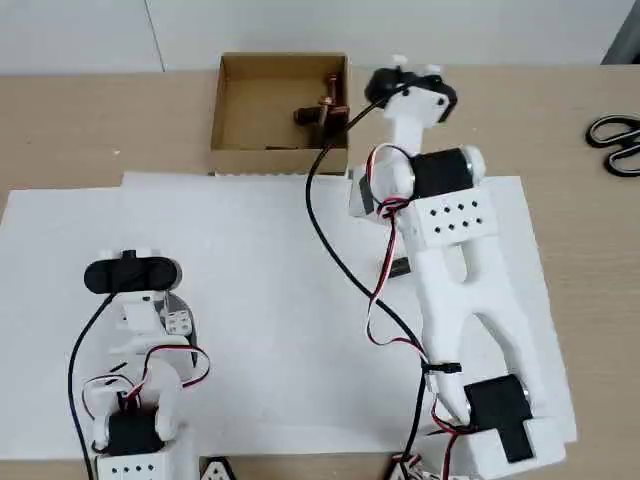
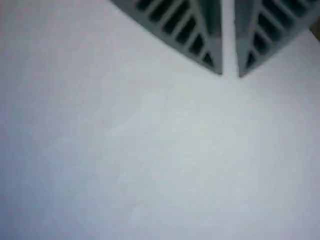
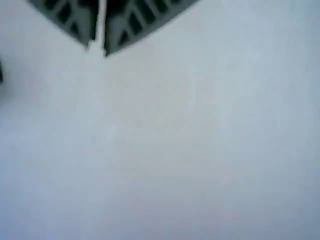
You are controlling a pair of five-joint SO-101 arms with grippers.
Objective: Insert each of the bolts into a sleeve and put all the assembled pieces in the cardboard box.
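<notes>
Copper-coloured bolt-and-sleeve pieces (image 1: 322, 106) lie heaped toward the near corner of the cardboard box (image 1: 270, 160), on the side next to the outstretched arm (image 1: 440, 200), as seen from the high view. The open-topped box stands on the wooden surface (image 1: 80, 130), its near wall just beyond the far edge of a white paper sheet (image 1: 260, 300). The heap is the only content that reads clearly. A dark streak along the inside of the near wall may be shadow.

The outstretched arm lies across the sheet with its wrist beside the box wall. The other arm (image 1: 135, 300) sits folded low toward the sheet's near corner on the opposite side.

The left pincer (image 2: 230, 74) hangs over plain white paper, jaws drawn together to a thin slit with nothing between them. The right pincer (image 3: 98, 50) hangs over white paper too, just as narrow and just as empty-handed.

Both pincers are free, but a dark piece still lies on the sheet beside the outstretched arm, so the job does not look finished. The pieces are too small to count, or to tell whether every bolt is seated in a sleeve. The outstretched arm also hides part of the sheet, so another stray piece cannot be ruled out.

Scissors (image 1: 615, 140) lie well apart from the box at the edge of the surface.
</notes>
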